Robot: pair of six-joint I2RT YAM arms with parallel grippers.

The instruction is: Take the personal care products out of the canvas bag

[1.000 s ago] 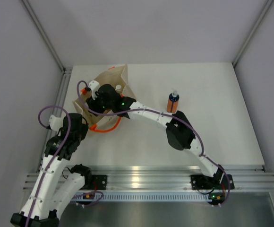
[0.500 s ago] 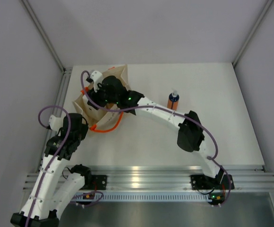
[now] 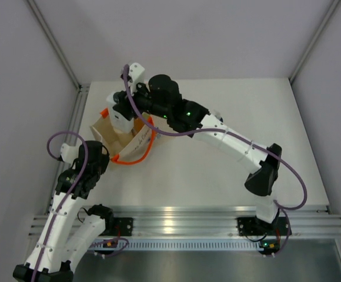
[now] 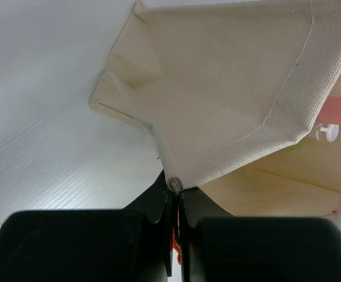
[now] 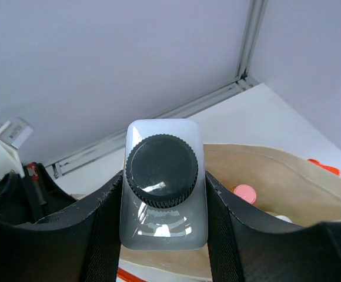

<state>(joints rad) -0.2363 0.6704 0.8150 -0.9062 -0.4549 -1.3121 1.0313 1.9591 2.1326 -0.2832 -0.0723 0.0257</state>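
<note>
Two hands are at work: our left hand (image 4: 175, 201) is pressed tight on a corner of the canvas bag (image 4: 229, 88), which sits at the far left of the surface (image 3: 276, 106). Our right hand (image 5: 163, 226) pinches the white bottle (image 5: 161, 176) (dark cap toward the camera) above the bag's open mouth. Inside we see a pink cap (image 5: 244, 191) and a white cap (image 5: 283, 219).

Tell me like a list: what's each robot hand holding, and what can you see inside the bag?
left gripper: shut, pinching the edge of the bag
right gripper: gripping the white bottle by its sides, over the bag
inside bag: pink cap and white cap showing
</note>
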